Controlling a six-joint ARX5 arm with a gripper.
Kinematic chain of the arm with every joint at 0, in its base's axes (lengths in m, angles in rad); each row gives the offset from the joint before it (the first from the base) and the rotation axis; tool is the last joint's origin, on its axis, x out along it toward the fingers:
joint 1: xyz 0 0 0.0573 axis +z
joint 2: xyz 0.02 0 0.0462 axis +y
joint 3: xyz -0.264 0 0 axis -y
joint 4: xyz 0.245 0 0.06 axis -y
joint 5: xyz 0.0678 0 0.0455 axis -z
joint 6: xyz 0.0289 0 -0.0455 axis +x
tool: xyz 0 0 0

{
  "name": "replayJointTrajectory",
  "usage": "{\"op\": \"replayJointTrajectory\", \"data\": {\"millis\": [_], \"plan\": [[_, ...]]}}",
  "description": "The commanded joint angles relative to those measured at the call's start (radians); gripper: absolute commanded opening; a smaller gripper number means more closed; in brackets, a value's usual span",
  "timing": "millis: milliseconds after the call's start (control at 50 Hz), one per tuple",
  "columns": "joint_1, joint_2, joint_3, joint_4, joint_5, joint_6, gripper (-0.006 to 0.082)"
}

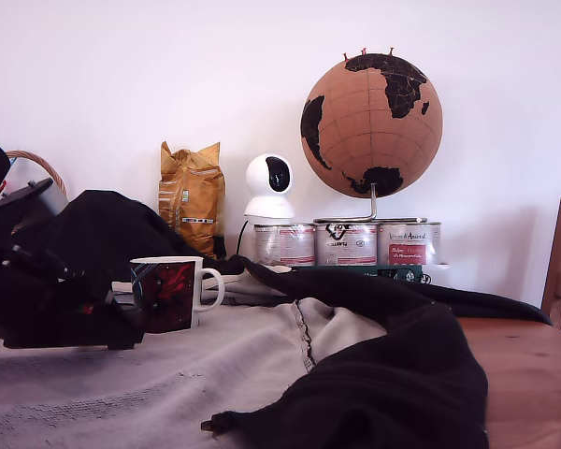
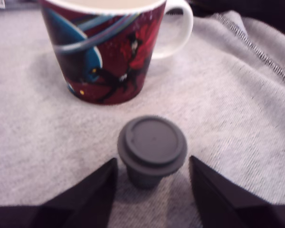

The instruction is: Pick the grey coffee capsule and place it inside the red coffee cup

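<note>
The claw [image 2: 152, 183] is spread wide, its 2 fingers [image 2: 92, 194] flanking the upright capsule [image 2: 152, 147] without touching. The capsule stands on grey cloth [image 2: 228, 109], just beside the cup [image 2: 107, 52]. The cup's inside is only partly in sight.

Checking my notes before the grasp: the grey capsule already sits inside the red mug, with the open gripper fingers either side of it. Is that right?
Not quite. The wrist view shows the grey capsule standing upright on the grey cloth in front of the red mug, not inside it. The rest holds: the gripper is open, one finger on each side of the capsule.
</note>
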Motion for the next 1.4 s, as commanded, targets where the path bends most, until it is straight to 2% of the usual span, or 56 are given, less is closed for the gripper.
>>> {"op": "replayJointTrajectory", "data": {"millis": [0, 200, 340, 540, 680, 780, 1020, 1160, 1260, 1380], "plan": [[-0.005, 0.013, 0.011, 0.005, -0.005, 0.007, 0.021], [-0.005, 0.013, 0.019, 0.033, -0.006, 0.004, 0.0161], [-0.005, 0.013, 0.023, 0.075, 0.0, -0.009, 0.0159], [-0.018, 0.013, 0.023, 0.206, 0.137, -0.132, 0.016], [-0.044, 0.013, 0.04, 0.315, 0.154, -0.177, 0.016], [-0.055, 0.013, 0.08, 0.32, 0.152, -0.189, 0.016], [-0.048, 0.013, 0.228, 0.195, 0.081, -0.173, 0.016], [-0.041, 0.013, 0.335, -0.024, 0.037, -0.121, 0.016], [-0.041, 0.013, 0.397, -0.177, -0.054, -0.085, 0.016], [-0.041, 0.013, 0.44, -0.281, -0.136, -0.055, 0.016]]}}
